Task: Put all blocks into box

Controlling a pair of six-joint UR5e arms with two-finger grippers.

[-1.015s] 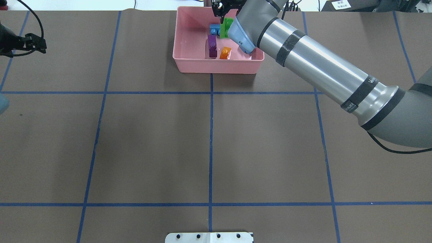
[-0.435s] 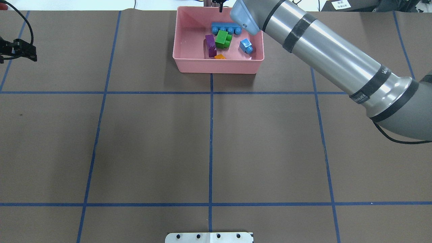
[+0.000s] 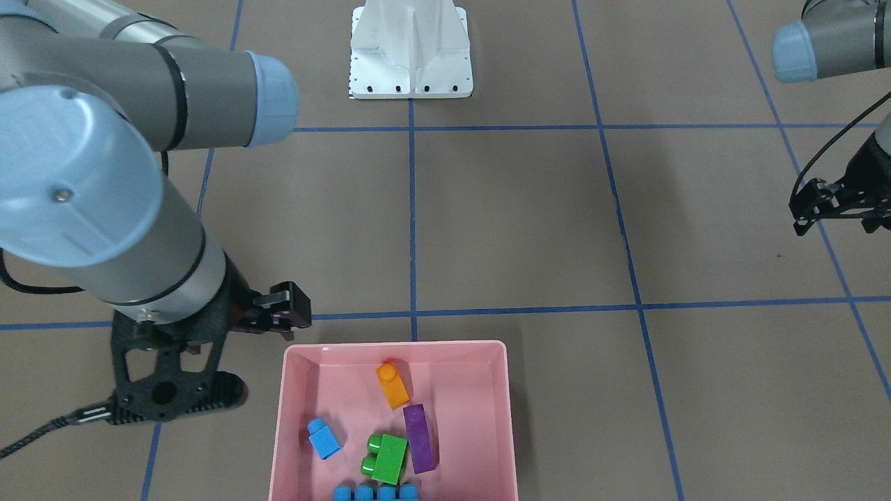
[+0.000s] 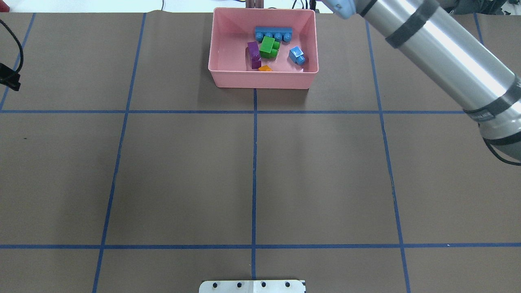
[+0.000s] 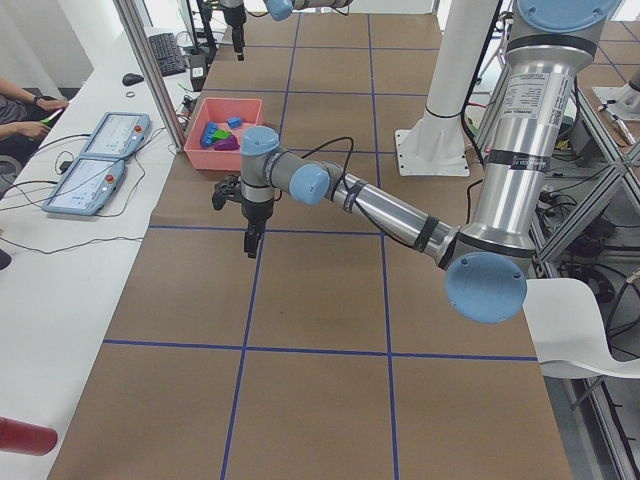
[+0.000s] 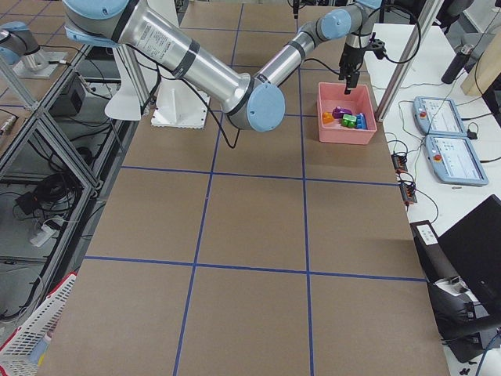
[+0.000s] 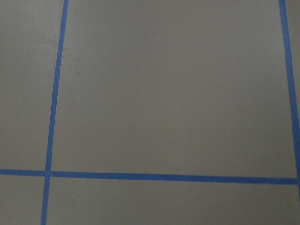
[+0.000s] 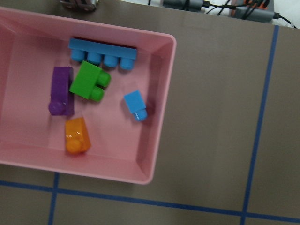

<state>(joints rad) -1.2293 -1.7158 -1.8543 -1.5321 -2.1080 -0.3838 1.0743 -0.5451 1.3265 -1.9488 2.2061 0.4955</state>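
Observation:
The pink box [image 4: 222, 79] stands at the table's far edge, and shows too in the front view [image 3: 292, 417] and the right wrist view [image 8: 154, 140]. In it lie the long blue block [image 4: 273, 32], the green block [image 4: 268, 47], the purple block [image 4: 254, 54], the orange block [image 4: 265, 68] and the small blue block [image 4: 297, 55]. My right gripper [image 3: 287, 311] hangs raised beside the box's corner, open and empty. My left gripper [image 3: 832, 212] hovers far off over bare table, open and empty.
The white robot base [image 3: 411, 56] stands at the table's near edge. Operator consoles [image 5: 100, 150] and a metal post [image 5: 150, 60] stand just beyond the box. A person's arms [image 5: 20, 105] rest at that desk. Blue tape lines grid the brown table.
My right gripper let go of the green block, which now lies in the box, and the arm has drawn back to the right. My left gripper has slid further left.

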